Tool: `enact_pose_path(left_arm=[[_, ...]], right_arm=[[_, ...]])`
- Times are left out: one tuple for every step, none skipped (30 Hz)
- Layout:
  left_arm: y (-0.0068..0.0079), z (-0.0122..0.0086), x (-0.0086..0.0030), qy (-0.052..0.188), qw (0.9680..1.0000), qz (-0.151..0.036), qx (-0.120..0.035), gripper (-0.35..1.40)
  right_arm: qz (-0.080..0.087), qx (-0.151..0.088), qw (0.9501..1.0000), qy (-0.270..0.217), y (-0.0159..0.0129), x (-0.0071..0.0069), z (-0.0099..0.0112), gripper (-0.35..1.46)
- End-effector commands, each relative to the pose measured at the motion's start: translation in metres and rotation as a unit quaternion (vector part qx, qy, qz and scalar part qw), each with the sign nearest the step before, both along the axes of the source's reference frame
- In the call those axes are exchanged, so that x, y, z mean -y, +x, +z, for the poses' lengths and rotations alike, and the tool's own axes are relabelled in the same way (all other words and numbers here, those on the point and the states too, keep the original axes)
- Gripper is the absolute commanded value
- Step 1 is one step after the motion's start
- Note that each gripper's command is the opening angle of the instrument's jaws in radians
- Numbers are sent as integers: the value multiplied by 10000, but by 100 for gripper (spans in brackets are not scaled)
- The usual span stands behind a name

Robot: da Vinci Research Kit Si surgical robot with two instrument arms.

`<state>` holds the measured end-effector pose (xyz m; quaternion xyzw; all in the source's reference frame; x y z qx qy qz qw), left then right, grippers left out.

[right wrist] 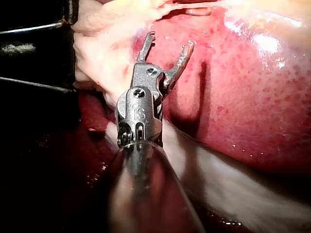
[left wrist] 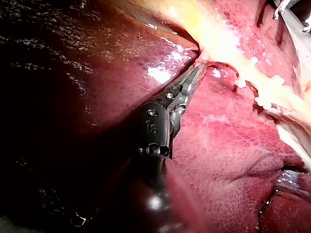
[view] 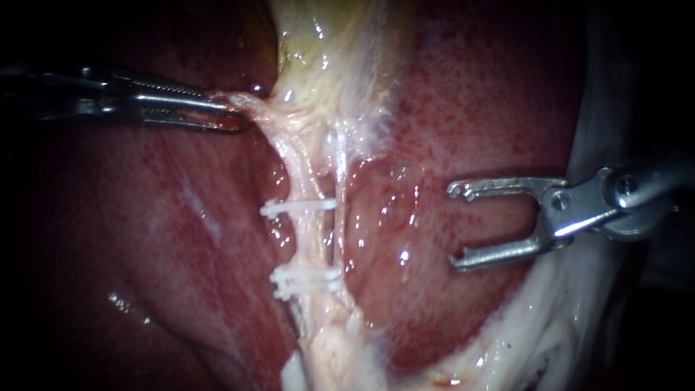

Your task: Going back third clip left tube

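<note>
A pale stalk of two tubes runs down from the yellowish gallbladder (view: 326, 43) over the red liver (view: 470, 108). The left tube (view: 300, 239) and the thinner right tube (view: 339, 181) lie side by side. One white clip (view: 297, 208) crosses the stalk; lower down sit two white clips (view: 304, 282) close together. My left instrument (view: 233, 114) is shut on pale tissue at the stalk's upper end, pulling it leftward; the left wrist view shows the same grip (left wrist: 197, 73). My right instrument (view: 454, 226) stands open and empty, well right of the clips, over the liver (right wrist: 170, 40).
White fatty tissue (view: 550, 333) borders the liver at the lower right. The liver's dark lobe (view: 145, 253) fills the left side. In the left wrist view the clips (left wrist: 252, 92) lie beyond my left instrument's tip, and my right instrument's jaw tips (left wrist: 282, 7) show farther off.
</note>
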<state>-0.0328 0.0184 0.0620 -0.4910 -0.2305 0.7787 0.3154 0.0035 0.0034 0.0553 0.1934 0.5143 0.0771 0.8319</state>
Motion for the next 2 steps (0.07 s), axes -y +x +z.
enact_pose_path(left_arm=[[0,-1,0,1,10000,3,2,-35],[0,-1,0,1,10000,4,3,-35]], right_arm=[[-7,-5,10000,2,0,0,0,50],[-7,-5,10000,2,0,0,-1,50]])
